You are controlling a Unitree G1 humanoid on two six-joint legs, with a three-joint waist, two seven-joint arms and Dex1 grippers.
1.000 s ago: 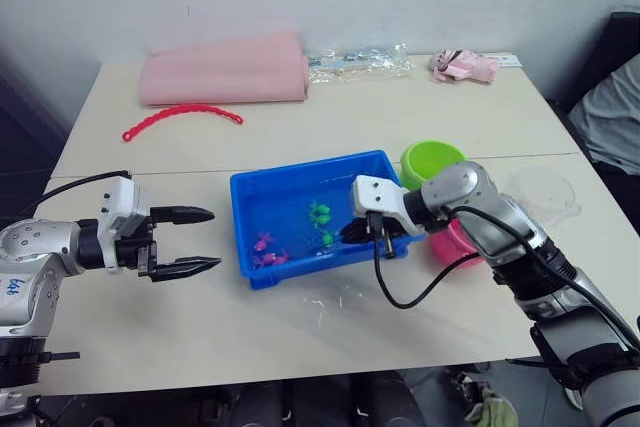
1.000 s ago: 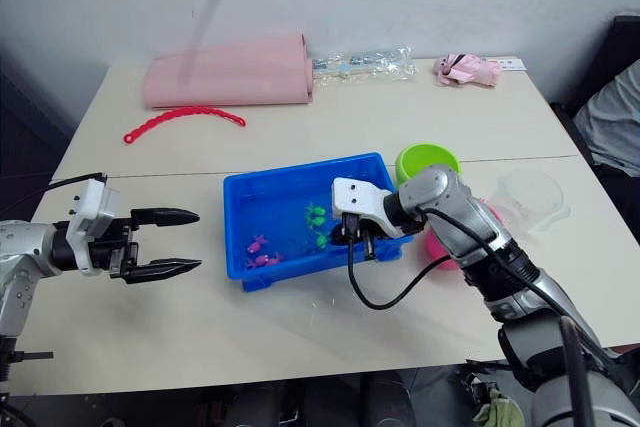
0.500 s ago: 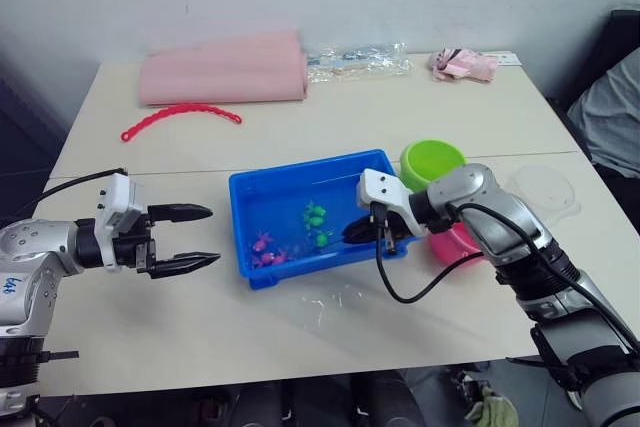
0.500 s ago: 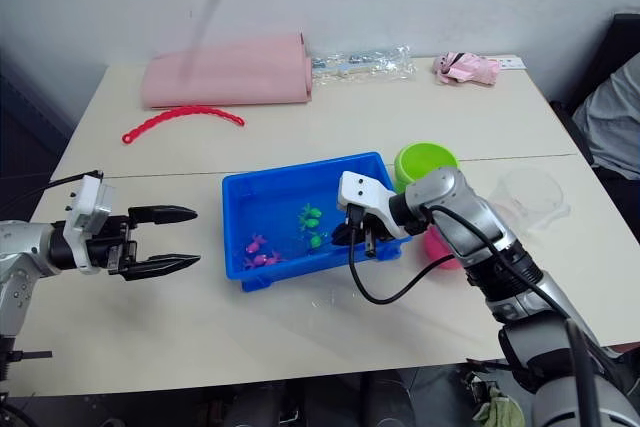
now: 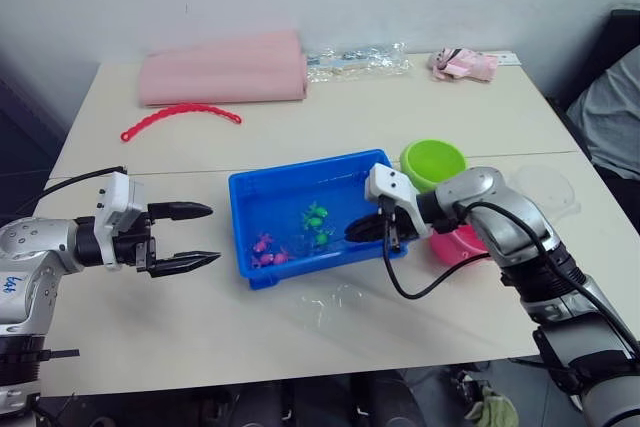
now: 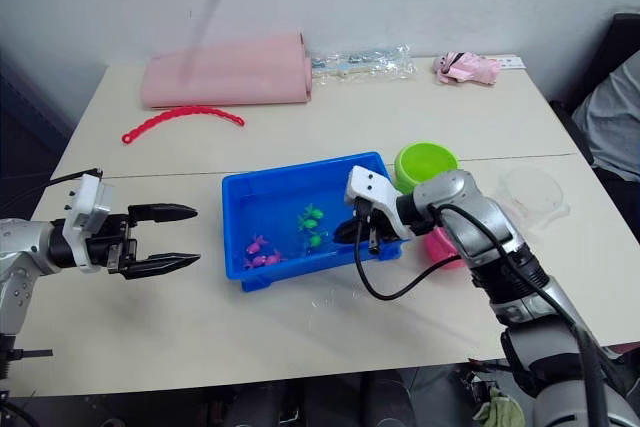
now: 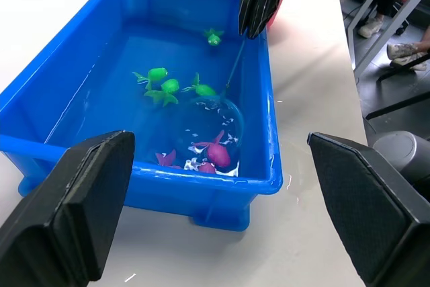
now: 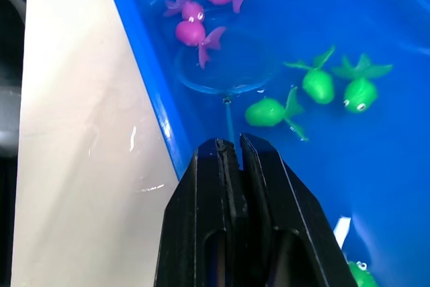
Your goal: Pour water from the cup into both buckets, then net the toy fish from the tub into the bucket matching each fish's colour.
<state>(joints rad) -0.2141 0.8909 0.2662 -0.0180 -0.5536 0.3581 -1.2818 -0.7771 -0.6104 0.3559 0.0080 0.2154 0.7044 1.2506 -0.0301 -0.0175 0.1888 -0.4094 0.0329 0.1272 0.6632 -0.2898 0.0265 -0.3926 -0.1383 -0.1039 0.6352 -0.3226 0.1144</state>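
Observation:
The blue tub sits mid-table with water and several toy fish in it, green ones and pink ones. My right gripper reaches into the tub's right end, shut on the thin handle of the net. The net's blue hoop lies in the water beside a pink fish. Right of the tub stand the lime green bucket and the pink bucket, the pink one partly behind my right arm. The clear cup stands further right. My left gripper hangs open left of the tub.
A pink foam roll, a red beaded strip, a crinkly clear bag and a pink toy lie along the table's far side. Spilled water glistens in front of the tub. A person sits at the right edge.
My right wrist has shifted slightly to the right while holding the net in the water. The left arm has not moved.

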